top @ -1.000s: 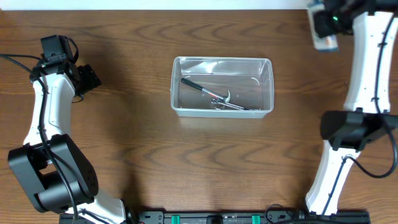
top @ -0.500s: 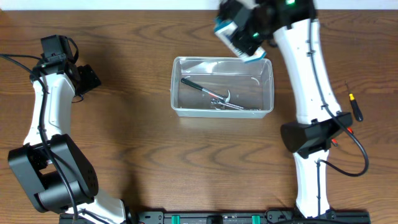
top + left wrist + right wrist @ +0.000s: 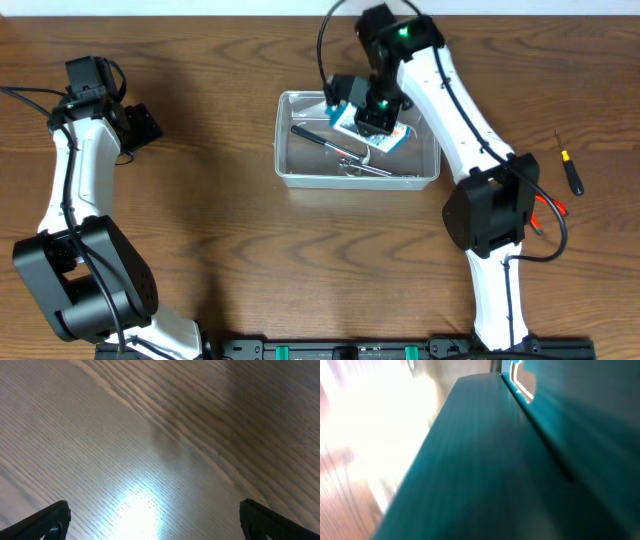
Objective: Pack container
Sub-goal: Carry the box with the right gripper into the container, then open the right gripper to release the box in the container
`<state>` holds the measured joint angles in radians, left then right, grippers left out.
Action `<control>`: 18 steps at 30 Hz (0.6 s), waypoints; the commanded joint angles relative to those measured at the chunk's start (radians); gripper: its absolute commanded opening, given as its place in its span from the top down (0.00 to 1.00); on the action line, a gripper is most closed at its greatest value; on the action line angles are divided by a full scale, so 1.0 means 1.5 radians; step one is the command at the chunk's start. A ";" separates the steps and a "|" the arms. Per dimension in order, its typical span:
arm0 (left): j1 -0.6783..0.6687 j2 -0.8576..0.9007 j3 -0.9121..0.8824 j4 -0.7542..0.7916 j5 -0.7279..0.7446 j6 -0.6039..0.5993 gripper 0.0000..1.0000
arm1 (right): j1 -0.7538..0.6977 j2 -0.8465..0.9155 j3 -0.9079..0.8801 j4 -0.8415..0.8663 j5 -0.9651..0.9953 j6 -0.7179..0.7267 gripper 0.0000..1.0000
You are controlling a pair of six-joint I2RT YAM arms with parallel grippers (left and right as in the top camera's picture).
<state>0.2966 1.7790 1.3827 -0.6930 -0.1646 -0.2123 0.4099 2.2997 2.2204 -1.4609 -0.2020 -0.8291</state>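
Observation:
The clear plastic container [image 3: 300,178] sits at the table's middle, with a black-handled hammer-like tool [image 3: 315,137] and other metal tools inside. My right gripper [image 3: 368,112] is over the container's back right part, shut on a teal and white box [image 3: 390,137] held tilted inside the rim. In the right wrist view the blurred teal box [image 3: 495,460] fills the frame and hides the fingers. My left gripper [image 3: 143,125] is far left of the container, open and empty; in its wrist view [image 3: 155,527] only bare wood lies between the fingertips [image 3: 52,520].
A small black-handled screwdriver [image 3: 571,172] lies on the table at the far right. The right arm's base [image 3: 441,349] stands right of the container. The left arm [image 3: 75,200] runs along the left side.
My right arm has swung from the table's far right corner leftward with the teal box and lowered it into the container. The left arm has not moved.

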 commanded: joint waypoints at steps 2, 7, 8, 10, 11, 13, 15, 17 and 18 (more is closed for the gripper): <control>0.002 0.006 0.015 -0.002 -0.008 -0.001 0.02 | 0.003 -0.003 -0.066 0.019 -0.006 -0.017 0.98; 0.002 0.006 0.015 -0.002 -0.008 -0.001 0.02 | 0.003 -0.003 -0.127 0.044 -0.006 -0.017 0.98; 0.002 0.006 0.015 -0.002 -0.008 -0.001 0.02 | 0.003 -0.003 -0.137 0.049 -0.006 -0.017 0.98; 0.002 0.006 0.015 -0.002 -0.008 -0.001 0.02 | 0.003 -0.003 -0.154 0.054 -0.006 -0.017 0.98; 0.002 0.006 0.015 -0.002 -0.008 -0.001 0.02 | 0.003 -0.003 -0.160 0.056 -0.006 -0.017 0.98; 0.002 0.006 0.015 -0.002 -0.008 -0.001 0.02 | 0.003 -0.003 -0.168 0.059 -0.006 -0.016 0.97; 0.002 0.006 0.015 -0.002 -0.008 -0.001 0.02 | 0.003 -0.003 -0.169 0.060 -0.006 -0.016 0.70; 0.002 0.006 0.015 -0.002 -0.008 -0.001 0.02 | 0.003 -0.003 -0.169 0.066 -0.005 -0.016 0.46; 0.002 0.006 0.015 -0.002 -0.008 -0.001 0.02 | 0.003 -0.003 -0.169 0.072 -0.005 -0.016 0.29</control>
<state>0.2966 1.7790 1.3827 -0.6926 -0.1646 -0.2123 0.4099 2.2997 1.9682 -1.3640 -0.2031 -0.8406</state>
